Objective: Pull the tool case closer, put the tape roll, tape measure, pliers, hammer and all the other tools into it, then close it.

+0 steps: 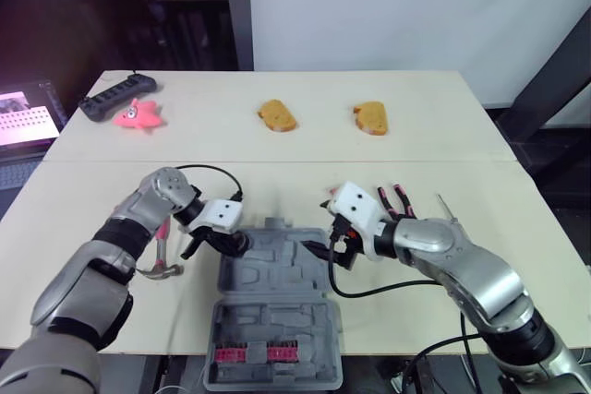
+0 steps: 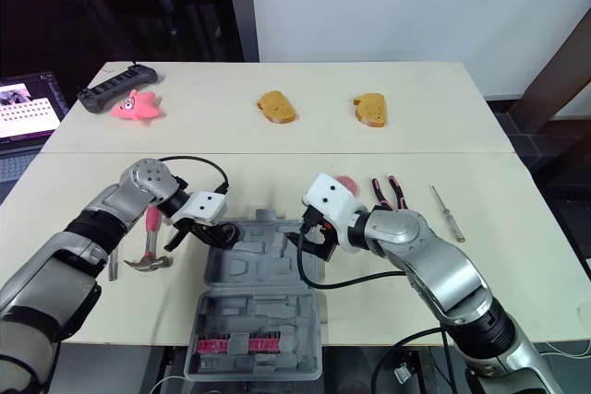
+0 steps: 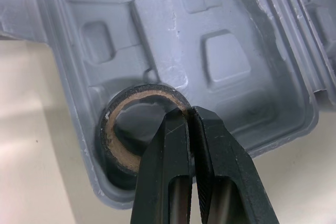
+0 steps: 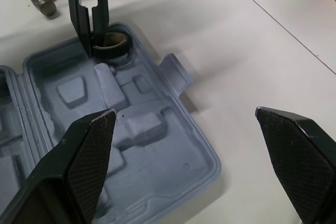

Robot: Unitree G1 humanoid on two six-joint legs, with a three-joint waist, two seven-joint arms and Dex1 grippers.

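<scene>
The grey tool case [image 1: 277,320] lies open at the table's front centre, its red bit strip in the near half. My left gripper [image 3: 190,113] is shut on the rim of the black tape roll [image 3: 123,145], which sits in the far left corner pocket of the case [image 4: 136,129]. My right gripper [image 4: 185,115] hangs open over the far half's right side, with nothing between its fingers. A hammer [image 1: 159,260] lies left of the case. Pliers [image 1: 395,200] and a screwdriver [image 1: 447,208] lie to the right. A small red object [image 2: 343,182] peeks out behind the right wrist.
Two bread-like pieces [image 1: 277,116] [image 1: 371,118] lie at the back of the table. A pink toy [image 1: 138,115] and a black controller [image 1: 115,94] are at the back left. A laptop [image 1: 23,122] stands off the table's left edge.
</scene>
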